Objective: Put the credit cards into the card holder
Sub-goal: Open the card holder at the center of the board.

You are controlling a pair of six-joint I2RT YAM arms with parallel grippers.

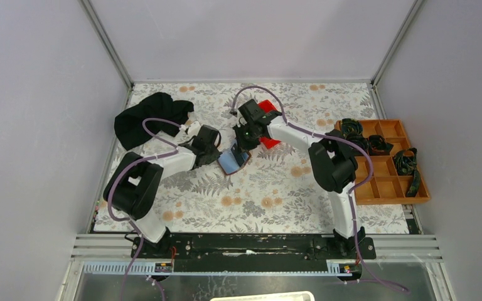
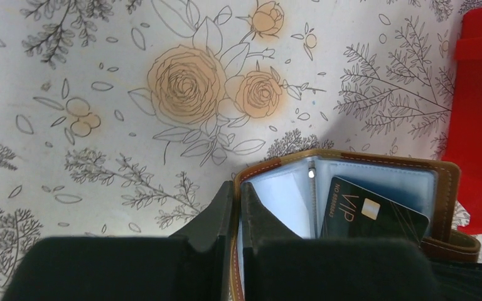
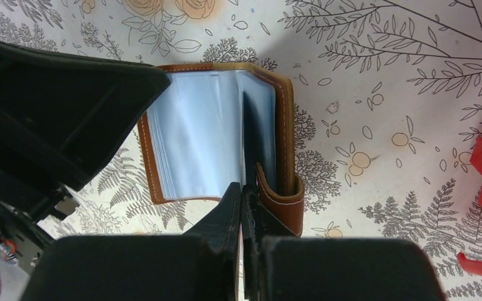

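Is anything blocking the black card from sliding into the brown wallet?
Nothing visible does. The black card, pinched by the right tool, is already partly inside the open card holder; the left tool grips its cover. The tab clasp sits just beside the card.

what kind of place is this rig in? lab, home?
Most likely a lab robot cell: plain grey panel walls in metal framing, left arm and right arm bolted to one rail, a compartment tray on a floral cloth.
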